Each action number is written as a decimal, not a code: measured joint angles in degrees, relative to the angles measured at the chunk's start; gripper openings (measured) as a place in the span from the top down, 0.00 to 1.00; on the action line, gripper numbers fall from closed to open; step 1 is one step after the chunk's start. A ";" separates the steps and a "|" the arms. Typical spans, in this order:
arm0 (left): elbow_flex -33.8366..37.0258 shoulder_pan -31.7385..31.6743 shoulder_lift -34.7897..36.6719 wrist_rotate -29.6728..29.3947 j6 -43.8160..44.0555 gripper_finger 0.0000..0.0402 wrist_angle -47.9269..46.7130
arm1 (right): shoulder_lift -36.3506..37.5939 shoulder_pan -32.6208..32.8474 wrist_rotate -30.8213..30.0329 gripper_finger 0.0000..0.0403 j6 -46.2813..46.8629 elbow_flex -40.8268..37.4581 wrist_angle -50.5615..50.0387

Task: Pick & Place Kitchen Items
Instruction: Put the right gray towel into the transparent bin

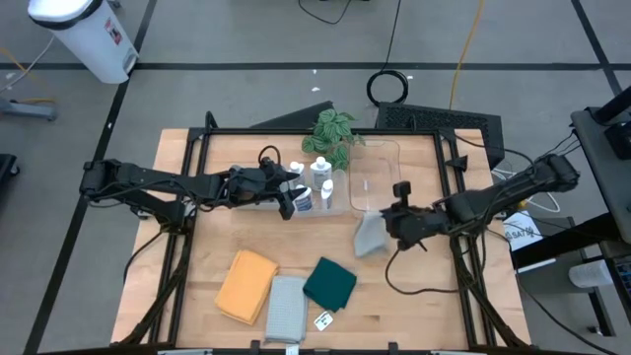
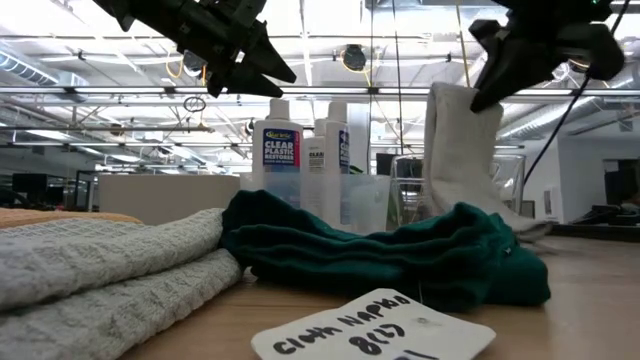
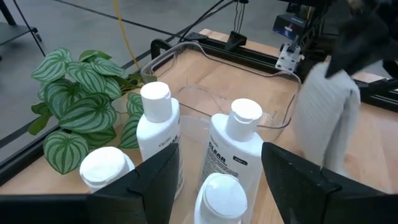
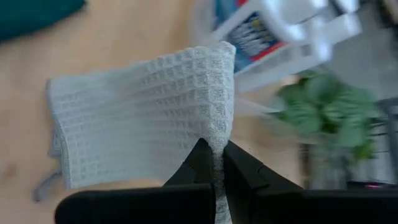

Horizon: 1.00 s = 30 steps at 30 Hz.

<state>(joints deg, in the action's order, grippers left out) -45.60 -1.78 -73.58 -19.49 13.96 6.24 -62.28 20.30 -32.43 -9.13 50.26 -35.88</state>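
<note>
We see the right gripper point(image 4: 214, 163) pinching a pale grey waffle-weave cloth point(image 1: 370, 235) by its top edge, so it hangs clear of the table just in front of an empty clear bin point(image 1: 375, 177), probably for dropping inside. The left gripper point(image 3: 217, 168), fingers spread and holding nothing, hovers above four white squeeze bottles point(image 3: 233, 152) standing together in a second clear bin beside a leafy plant point(image 1: 332, 133). Near the table's front edge lie folded orange point(image 1: 245, 285), grey point(image 1: 286, 308) and dark green cloths point(image 1: 329, 283), waiting.
</note>
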 joint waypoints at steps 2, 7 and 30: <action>-0.01 -0.01 0.00 0.00 0.00 0.42 0.00 | 1.15 -0.53 -2.88 1.00 -2.45 0.00 0.00; 0.00 -0.02 0.00 0.00 -0.02 0.42 0.00 | 3.68 -3.37 -9.69 1.00 -9.25 0.00 0.73; 0.00 -0.02 0.00 0.07 -0.35 0.42 0.00 | -0.79 -34.47 7.61 1.00 -38.38 0.00 11.13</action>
<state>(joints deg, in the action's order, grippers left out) -45.61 -1.80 -73.58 -19.42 13.61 6.24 -63.07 -14.17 -24.82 -47.51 50.26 -24.75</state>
